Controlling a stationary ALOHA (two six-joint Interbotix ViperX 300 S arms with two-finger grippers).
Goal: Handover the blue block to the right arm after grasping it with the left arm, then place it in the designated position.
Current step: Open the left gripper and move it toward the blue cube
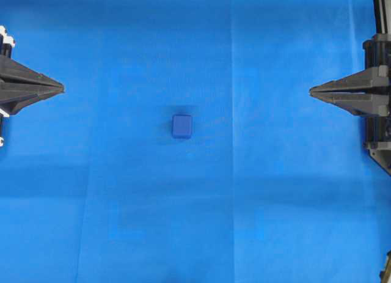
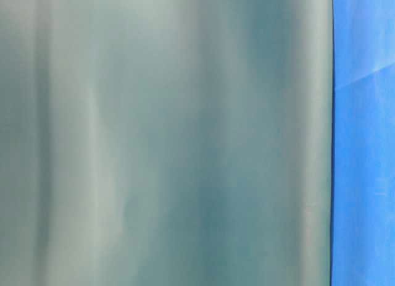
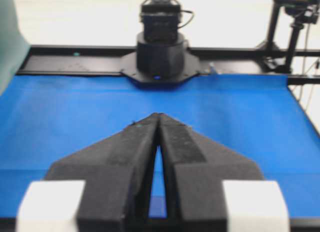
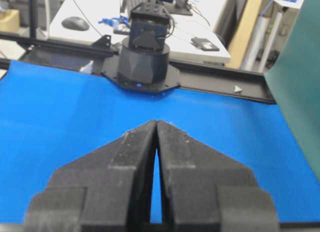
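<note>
Surface: blue cloth point(image 1: 275, 222) covers the whole table.
Overhead, block: the blue block point(image 1: 182, 126) lies alone mid-cloth.
Overhead, arms: left gripper point(image 1: 61, 87) well left of the block, right gripper point(image 1: 311, 91) well right of it; both pairs of fingers pressed together, holding nothing.
Table-level: a grey-green sheet point(image 2: 166, 138) fills most of the view; block hidden.
Left wrist: tips meet, opposite arm's base point(image 3: 159, 51) beyond.
Right wrist: tips meet too.

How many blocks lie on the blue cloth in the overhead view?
1. The blue block sits near the middle of the cloth, between the two grippers; none appears hidden.
</note>
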